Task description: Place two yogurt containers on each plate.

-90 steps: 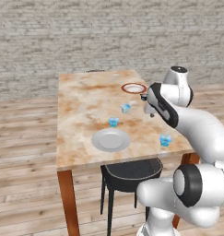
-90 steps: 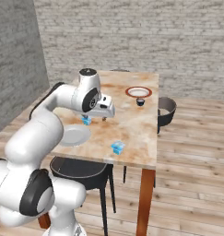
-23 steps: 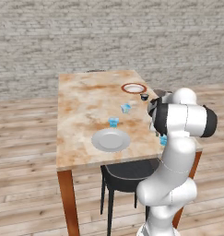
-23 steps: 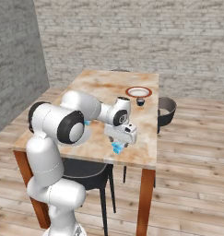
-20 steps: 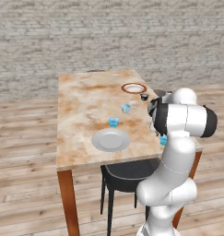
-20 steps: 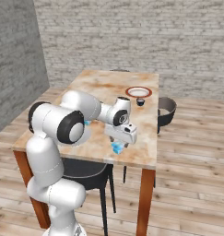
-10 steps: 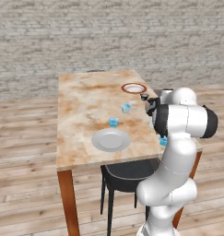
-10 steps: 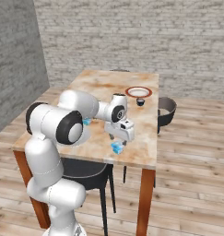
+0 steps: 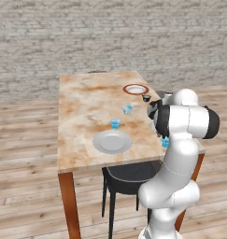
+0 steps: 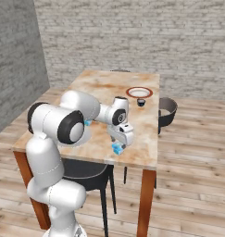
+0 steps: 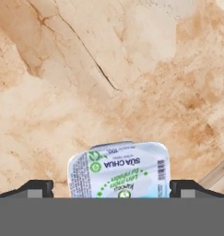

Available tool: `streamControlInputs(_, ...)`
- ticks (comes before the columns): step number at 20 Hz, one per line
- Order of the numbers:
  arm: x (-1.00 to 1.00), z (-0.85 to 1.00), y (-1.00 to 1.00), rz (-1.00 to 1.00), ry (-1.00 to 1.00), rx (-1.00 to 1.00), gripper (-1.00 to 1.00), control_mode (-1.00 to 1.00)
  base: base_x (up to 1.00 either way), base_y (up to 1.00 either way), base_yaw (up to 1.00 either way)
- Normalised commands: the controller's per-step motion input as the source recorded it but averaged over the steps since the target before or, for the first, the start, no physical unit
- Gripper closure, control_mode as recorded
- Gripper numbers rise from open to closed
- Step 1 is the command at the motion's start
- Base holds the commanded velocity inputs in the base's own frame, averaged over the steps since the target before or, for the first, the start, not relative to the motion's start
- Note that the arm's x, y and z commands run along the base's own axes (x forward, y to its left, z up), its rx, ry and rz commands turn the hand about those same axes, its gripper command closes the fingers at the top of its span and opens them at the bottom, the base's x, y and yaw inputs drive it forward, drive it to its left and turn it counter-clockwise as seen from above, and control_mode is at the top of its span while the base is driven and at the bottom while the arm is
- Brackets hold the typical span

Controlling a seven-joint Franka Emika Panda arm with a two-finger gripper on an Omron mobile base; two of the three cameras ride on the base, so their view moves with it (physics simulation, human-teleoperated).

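Note:
One yogurt container, a light-blue cup with a printed pale lid, sits on the marble table near its front right edge. My gripper hangs right over it, open, and its fingertips stand on either side of the cup. Two more yogurt containers rest mid-table. The plain grey plate lies near the front, partly hidden by my arm in the right base view. The plate with the reddish-brown rim sits at the far right.
A small dark cup stands just in front of the rimmed plate. A dark chair is tucked under the table's near side, another at its far right. The table edge runs close in front of the gripper.
The arm swung from mid-table to the cup at the front right edge. Over the last second the gripper has dropped lower around that cup.

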Motion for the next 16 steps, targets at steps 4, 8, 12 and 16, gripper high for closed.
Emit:
streamControlInputs(4,0.00,0.00,0.00,-0.09,0.00,0.00,-1.00,-1.00,0.00,0.00,0.00)
streamControlInputs(8,-0.01,-0.04,-0.02,-0.03,0.00,0.00,-1.00,-1.00,0.00,0.00,0.00)
streamControlInputs(12,0.00,-0.10,0.00,0.00,0.00,0.00,-1.00,-1.00,0.00,0.00,0.00)
streamControlInputs(16,0.00,-0.09,0.00,0.00,0.00,0.00,-1.00,-1.00,0.00,0.00,0.00)
